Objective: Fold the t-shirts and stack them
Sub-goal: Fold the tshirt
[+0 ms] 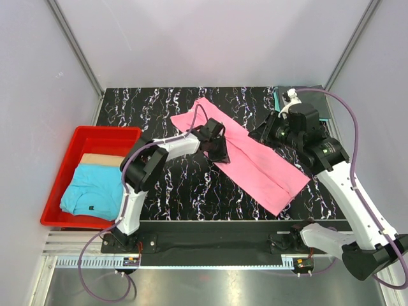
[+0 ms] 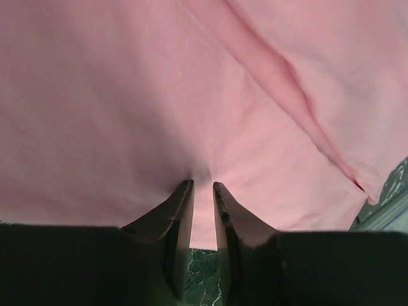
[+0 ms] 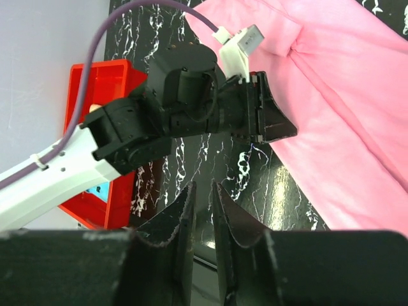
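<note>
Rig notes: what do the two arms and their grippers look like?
The left arm and right arm have white link shells and black joint housings. A purple cable loops along each. The left gripper and right gripper each have two matte black, wedge-shaped fingers. A white plug sits by the left wrist.

Black marbled table [image 1: 185,186] under pink t-shirt [image 1: 268,172], red bin [image 1: 102,132] at its left edge

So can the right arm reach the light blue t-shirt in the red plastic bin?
Probably not: the t-shirt lies far left in the bin, with the left arm stretched between it and the right gripper.
</note>
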`<state>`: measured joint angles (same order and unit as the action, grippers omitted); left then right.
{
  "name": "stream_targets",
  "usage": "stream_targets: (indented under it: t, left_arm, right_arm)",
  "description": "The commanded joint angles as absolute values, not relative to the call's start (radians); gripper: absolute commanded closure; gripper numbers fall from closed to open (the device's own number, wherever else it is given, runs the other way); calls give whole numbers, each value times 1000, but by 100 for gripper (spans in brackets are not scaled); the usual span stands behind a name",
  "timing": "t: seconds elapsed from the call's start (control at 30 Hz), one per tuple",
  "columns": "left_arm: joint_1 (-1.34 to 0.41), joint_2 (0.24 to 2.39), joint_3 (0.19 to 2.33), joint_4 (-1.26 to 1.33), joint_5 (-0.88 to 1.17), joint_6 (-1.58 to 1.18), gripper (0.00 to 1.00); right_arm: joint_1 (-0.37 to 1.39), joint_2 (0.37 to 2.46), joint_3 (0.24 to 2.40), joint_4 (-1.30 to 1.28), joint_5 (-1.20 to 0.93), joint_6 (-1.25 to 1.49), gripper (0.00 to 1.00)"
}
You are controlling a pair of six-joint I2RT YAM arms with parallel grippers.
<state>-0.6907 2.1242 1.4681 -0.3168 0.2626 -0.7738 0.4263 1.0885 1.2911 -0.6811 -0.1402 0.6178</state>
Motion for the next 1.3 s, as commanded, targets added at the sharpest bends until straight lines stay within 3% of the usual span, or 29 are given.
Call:
stream_targets:
  t: [0.0, 0.23, 0.37, 0.63, 0.97, 1.27]
  left_arm:
    - [-661, 2135, 1500, -477, 130, -736, 74]
    - [-523, 2076, 1417, -509, 87, -681, 73]
    - [-428, 2088, 1526, -630, 81, -583, 71]
    - [-371, 1987, 1660, -661, 195, -558, 63]
    - [-437, 1795, 1284, -488, 307, -643, 64]
    - [-456, 1815, 1180, -520, 128, -655, 64]
  right_arm:
    - [422, 1097, 1285, -664, -127, 615, 77]
    - [420, 1131, 1263, -643, -126, 604, 77]
    - [419, 1160, 1195, -614, -103, 575, 77]
    - [416, 1320, 957, -479, -127, 581, 100]
    - [416, 1457, 801, -462, -61, 656, 100]
    - [417, 1447, 687, -451, 29, 742, 100]
